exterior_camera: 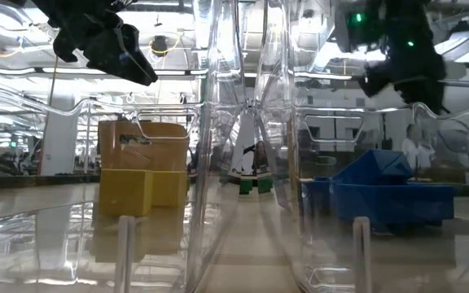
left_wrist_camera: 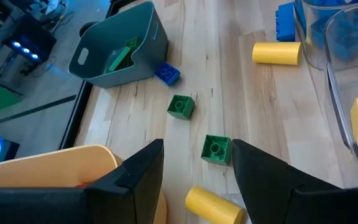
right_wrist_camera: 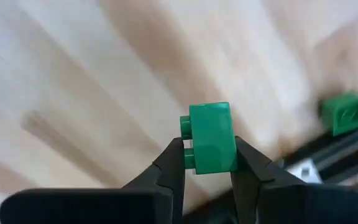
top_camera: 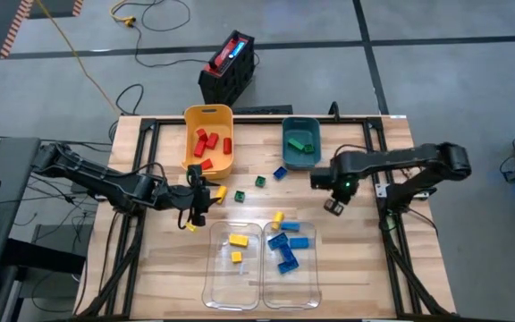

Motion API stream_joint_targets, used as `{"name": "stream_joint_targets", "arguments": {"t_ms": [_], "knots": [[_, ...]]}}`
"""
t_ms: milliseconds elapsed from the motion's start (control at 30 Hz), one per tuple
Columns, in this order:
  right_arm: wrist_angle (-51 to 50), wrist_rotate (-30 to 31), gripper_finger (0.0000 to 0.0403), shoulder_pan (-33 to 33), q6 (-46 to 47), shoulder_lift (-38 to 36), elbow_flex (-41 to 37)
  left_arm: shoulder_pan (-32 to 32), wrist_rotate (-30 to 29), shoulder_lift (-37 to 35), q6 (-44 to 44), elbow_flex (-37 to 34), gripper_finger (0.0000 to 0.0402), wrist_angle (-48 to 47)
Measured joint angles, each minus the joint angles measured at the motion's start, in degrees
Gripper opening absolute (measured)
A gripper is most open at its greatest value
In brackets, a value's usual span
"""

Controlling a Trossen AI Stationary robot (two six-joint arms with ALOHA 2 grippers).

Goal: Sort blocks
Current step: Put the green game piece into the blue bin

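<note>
Right pincer (right_wrist_camera: 209,163) clenched on a green block (right_wrist_camera: 212,138), raised over the table (top_camera: 356,259) beside the teal bin (top_camera: 300,141). Left pincer (left_wrist_camera: 196,163) released, above a yellow block (left_wrist_camera: 214,205) near the yellow bin (top_camera: 209,139).

I see bare wood on the table (top_camera: 356,268) right of the two clear bins (top_camera: 262,264), wide enough for a gripper to pass. The middle is more cluttered: loose green blocks (left_wrist_camera: 216,149), a blue block (left_wrist_camera: 166,74) and yellow blocks (left_wrist_camera: 276,52) lie scattered between the yellow bin (top_camera: 209,139), the teal bin (top_camera: 300,141) and the clear bins. The left gripper (top_camera: 197,199) hangs just beside the yellow bin's near corner, narrowing that gap.
</note>
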Motion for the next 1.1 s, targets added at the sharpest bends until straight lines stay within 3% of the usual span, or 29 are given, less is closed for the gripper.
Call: {"name": "stream_joint_targets", "arguments": {"t_ms": [267, 533, 733, 967, 1100], "knots": [[15.29, 9.23, 0.0101, -1.2, -0.02, -5.6, 0.58, 0.0, 0.0, -0.01, 0.0, 0.0, 0.0182, 0.0], [28.58, 19.19, 0.0102, -2.38, -10.11, -8.62, 0.58, 0.0, 0.0, 0.01, -0.67, 0.0, 0.0182, -0.2], [38.44, 19.11, 0.0102, -9.7, -20.19, -8.56, 0.54, 0.0, 0.0, -0.01, -1.65, 0.02, 0.0182, -0.46], [47.7, 10.38, 0.0102, -23.08, -26.03, -2.75, -1.76, -0.01, 0.0, 0.01, -2.42, 0.0, 0.0182, -1.21], [51.08, 7.0, 0.0102, -27.32, -28.38, 2.27, -1.73, 0.0, 0.0, 0.01, -3.22, 0.0, 0.0182, -1.89]]}}
